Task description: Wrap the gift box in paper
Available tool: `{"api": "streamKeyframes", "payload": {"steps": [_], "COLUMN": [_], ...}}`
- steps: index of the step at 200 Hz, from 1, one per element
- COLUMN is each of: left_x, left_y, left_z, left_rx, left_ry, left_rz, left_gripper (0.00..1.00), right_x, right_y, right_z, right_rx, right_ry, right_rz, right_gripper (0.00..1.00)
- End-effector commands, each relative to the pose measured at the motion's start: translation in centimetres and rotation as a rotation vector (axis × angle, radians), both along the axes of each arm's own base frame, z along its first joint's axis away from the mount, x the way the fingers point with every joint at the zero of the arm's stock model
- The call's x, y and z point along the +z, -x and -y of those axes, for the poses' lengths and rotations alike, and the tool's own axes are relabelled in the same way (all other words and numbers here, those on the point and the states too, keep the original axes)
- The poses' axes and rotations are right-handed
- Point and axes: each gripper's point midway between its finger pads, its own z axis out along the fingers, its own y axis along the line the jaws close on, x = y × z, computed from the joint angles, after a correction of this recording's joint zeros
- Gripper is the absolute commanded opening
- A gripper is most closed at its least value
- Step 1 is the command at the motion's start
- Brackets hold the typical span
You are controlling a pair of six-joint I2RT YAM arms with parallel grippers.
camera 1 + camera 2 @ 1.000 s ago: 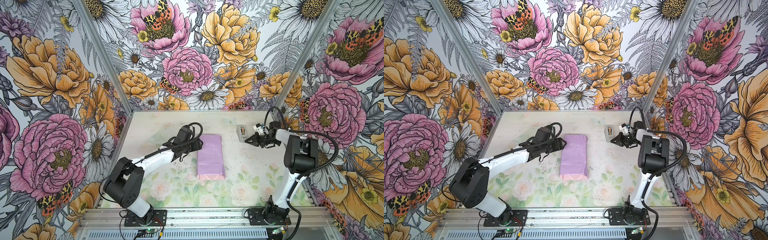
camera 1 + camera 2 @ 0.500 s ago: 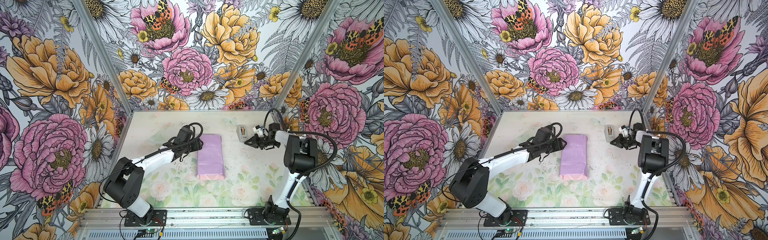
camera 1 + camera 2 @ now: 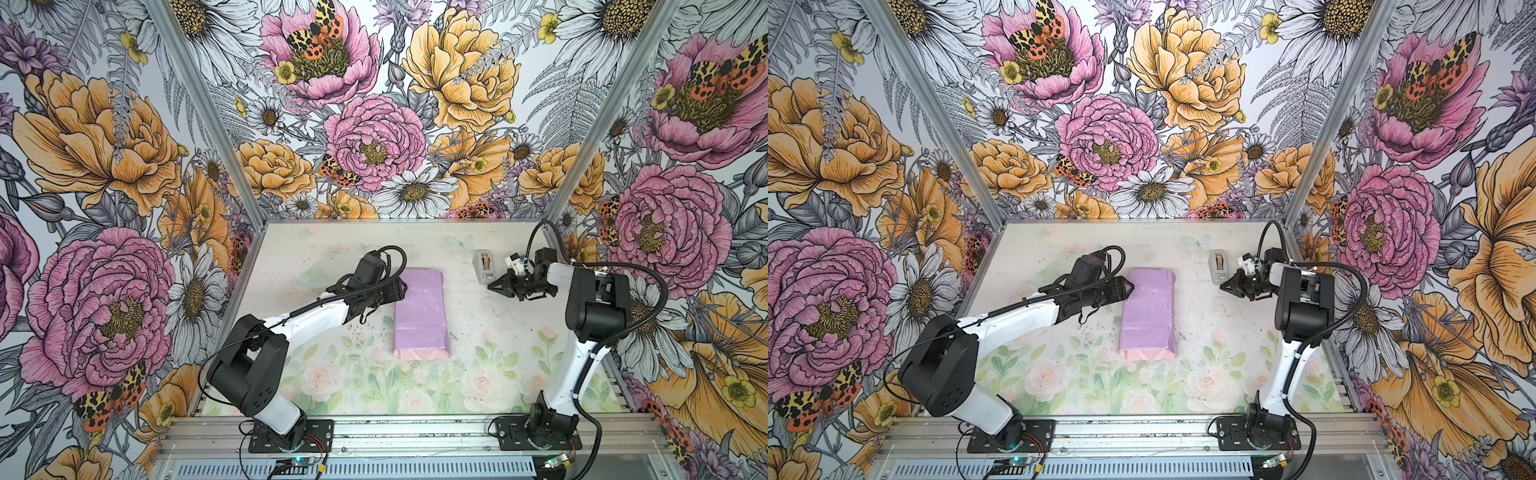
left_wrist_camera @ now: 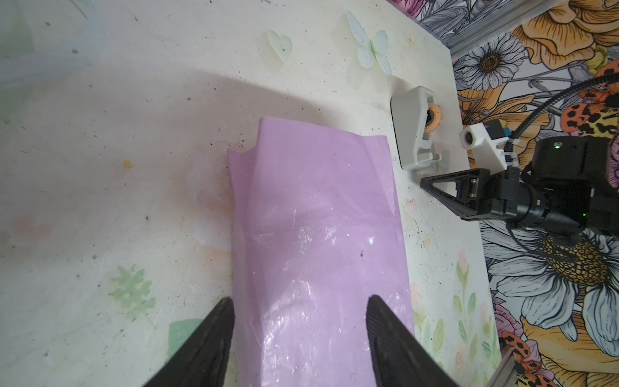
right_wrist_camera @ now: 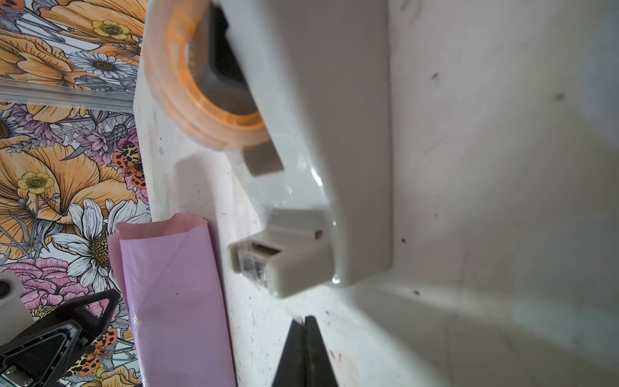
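Slightly nearer the paper [image 3: 420,316] than before, the right end effector [image 3: 490,286], fingers together and empty, waits off its right side by the tape dispenser [image 3: 483,266], likely for tape. Left end effector [image 4: 298,303], fingers apart, guards the paper's left edge; gift box presumably hidden inside.

Bare table [image 3: 469,328] between paper [image 3: 420,316] and tape dispenser [image 3: 484,268], dispenser toward back wall

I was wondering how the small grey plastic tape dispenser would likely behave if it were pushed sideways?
The small grey plastic tape dispenser looks rigid, so it probably slides without flexing. Its footprint appears narrow in both top views, so it might tip over.
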Motion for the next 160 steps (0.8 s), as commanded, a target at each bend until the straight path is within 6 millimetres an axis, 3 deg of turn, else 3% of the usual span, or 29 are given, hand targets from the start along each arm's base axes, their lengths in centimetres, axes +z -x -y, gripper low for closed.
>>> {"api": "streamKeyframes", "payload": {"steps": [1,160], "left_x": [0.5,-0.2], "left_y": [-0.3,0.0], "left_z": [0.2,0.1], "left_rx": [0.001,0.005], "left_ry": [-0.008,-0.002], "left_rz": [0.015,-0.013], "left_gripper": [0.64,0.65], "right_x": [-1.6,-0.3], "right_y": [0.2,0.8], "right_z": [0.6,2.0], "right_rx": [-0.04,-0.113], "right_ry": [0.033,0.134], "right_rz": [-0.043,-0.036], "right_gripper": [0.0,0.0]}}
